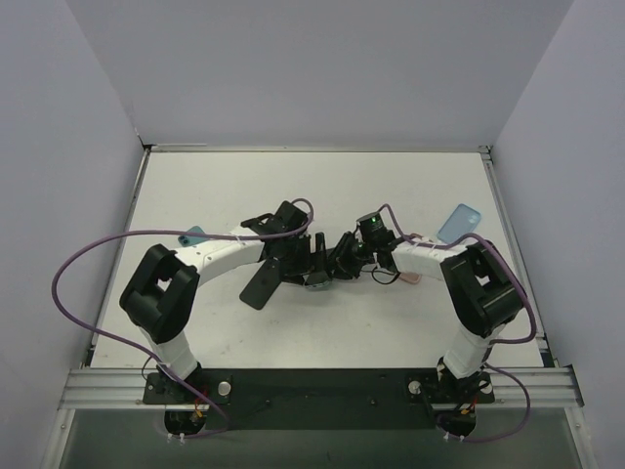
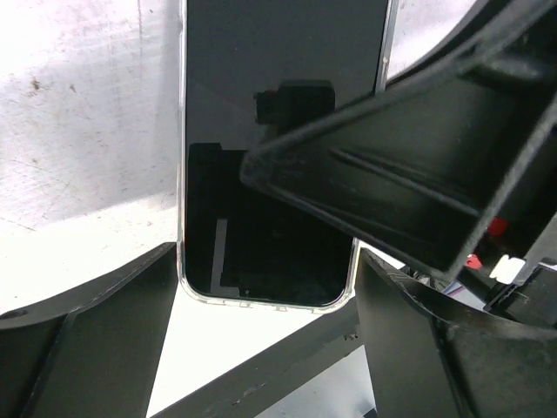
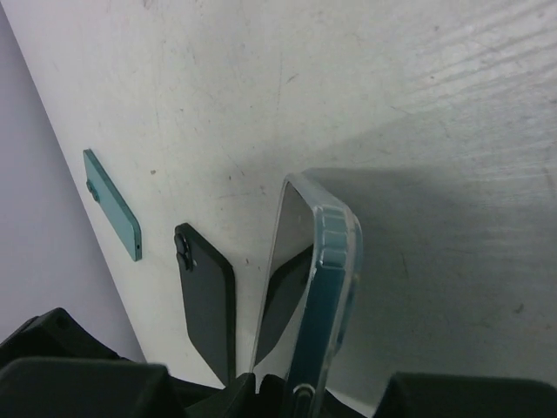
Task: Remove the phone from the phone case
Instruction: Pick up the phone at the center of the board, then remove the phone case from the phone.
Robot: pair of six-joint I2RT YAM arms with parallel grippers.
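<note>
Both grippers meet mid-table: the left gripper (image 2: 270,348) is spread wide, its fingers (image 2: 96,340) gripping the phone's (image 2: 261,131) two sides near its bottom edge. Whether the right gripper (image 3: 270,383) is clamped I can't tell, though the clear case (image 3: 326,287) rises from between its fingers.

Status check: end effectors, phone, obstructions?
Left end effector holding black phone in clear plastic case. Right end effector pinching its edge. Phone uncased not yet. No obstruction seen.
</note>
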